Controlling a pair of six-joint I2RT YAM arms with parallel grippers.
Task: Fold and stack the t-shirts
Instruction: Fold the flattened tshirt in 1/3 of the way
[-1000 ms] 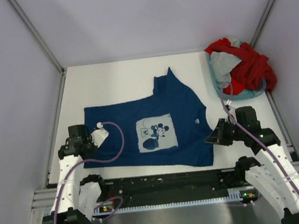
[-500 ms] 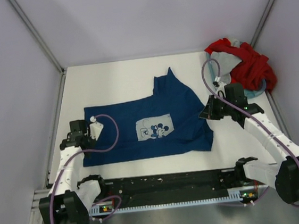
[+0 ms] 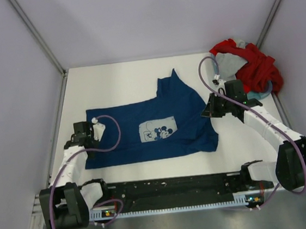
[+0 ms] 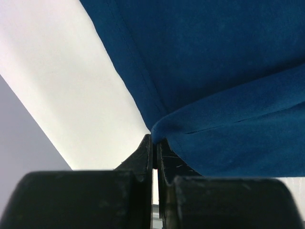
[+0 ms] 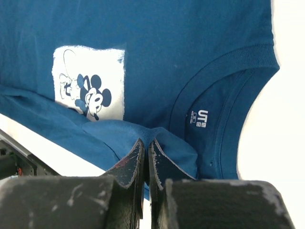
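Note:
A navy blue t-shirt (image 3: 143, 127) with a pale cartoon-mouse print (image 3: 158, 130) lies on the white table, a raised fold of its cloth covering the print's lower part. My left gripper (image 3: 85, 133) is shut on the shirt's left near edge; the pinched cloth shows in the left wrist view (image 4: 200, 138). My right gripper (image 3: 209, 110) is shut on the shirt's right side near the collar (image 5: 224, 90), with a fold of cloth (image 5: 143, 136) between its jaws. Red (image 3: 255, 71) and grey (image 3: 229, 62) t-shirts are heaped in the basket at the back right.
The light blue plastic basket (image 3: 250, 98) sits at the table's back right corner. Grey enclosure walls stand on three sides. The black rail (image 3: 171, 186) runs along the table's near edge. White table (image 3: 116, 80) lies behind the shirt.
The right gripper moved away from the near edge toward the back, carrying a fold of the shirt up over its body. The print's lower part is now covered.

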